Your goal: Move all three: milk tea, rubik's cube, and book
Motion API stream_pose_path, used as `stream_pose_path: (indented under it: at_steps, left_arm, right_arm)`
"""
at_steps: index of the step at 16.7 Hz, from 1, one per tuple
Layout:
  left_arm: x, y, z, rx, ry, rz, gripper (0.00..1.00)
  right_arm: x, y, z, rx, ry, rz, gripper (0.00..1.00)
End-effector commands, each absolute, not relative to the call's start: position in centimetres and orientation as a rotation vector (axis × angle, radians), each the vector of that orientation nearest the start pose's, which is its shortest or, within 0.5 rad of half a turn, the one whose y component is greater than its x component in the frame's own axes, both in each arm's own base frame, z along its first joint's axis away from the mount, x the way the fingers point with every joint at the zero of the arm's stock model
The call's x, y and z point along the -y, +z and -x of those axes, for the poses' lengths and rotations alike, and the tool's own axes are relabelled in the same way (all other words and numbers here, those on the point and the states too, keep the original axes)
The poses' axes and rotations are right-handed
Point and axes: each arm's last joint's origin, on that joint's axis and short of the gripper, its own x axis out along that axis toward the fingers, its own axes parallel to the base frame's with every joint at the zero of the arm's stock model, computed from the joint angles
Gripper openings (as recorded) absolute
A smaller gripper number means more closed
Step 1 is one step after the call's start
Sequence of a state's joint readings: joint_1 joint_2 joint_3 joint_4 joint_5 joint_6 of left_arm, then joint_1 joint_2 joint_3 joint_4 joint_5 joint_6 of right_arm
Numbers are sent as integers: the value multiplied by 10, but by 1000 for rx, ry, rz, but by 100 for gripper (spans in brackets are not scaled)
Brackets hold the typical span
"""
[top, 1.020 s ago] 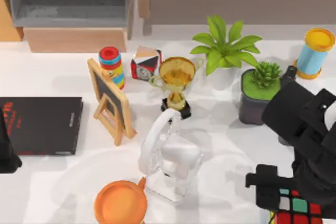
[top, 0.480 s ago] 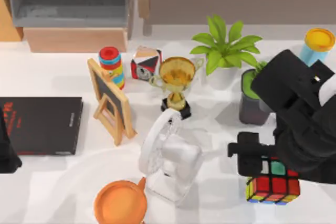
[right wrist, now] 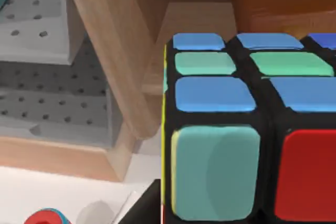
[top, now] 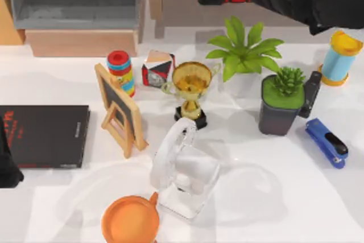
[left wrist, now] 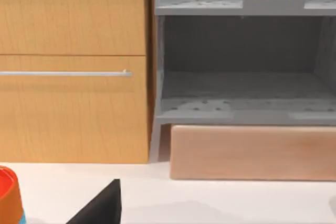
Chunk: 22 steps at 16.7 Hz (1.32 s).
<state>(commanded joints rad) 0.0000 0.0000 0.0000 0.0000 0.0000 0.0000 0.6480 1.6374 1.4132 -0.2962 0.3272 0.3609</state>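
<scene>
Right wrist view shows rubik's cube [right wrist: 247, 129] stickers; top view, book [top: 44, 136].

The surface [top: 273, 197] is seen from overhead. The grey shelf [left wrist: 241, 103] is faced level by the left wrist view; it [right wrist: 47, 77] is shared, close, by the right.

Book [top: 45, 135] table's left; chalkboard [top: 119, 109] beside; stapler [top: 326, 142] right.
</scene>
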Motion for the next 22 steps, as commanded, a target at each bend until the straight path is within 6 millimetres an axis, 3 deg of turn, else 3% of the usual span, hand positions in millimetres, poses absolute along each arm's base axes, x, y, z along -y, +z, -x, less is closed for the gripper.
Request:
stream_pose_path:
  at_steps: [4,7,16,22]
  left_arm:
    - [1,160,-106,0,0,0,100]
    - [1,160,-106,0,0,0,100]
    - [1,160,-106,0,0,0,100]
    - [1,160,-106,0,0,0,100]
  right_arm:
    - [-226,370,-338,-163,121,-35,0]
    - [-220,392,-348,-26,23,-8,0]
    - [-219,403,-353,17,-1,-15,0]
    - [-222,416,-390,57,-12,-53,0]
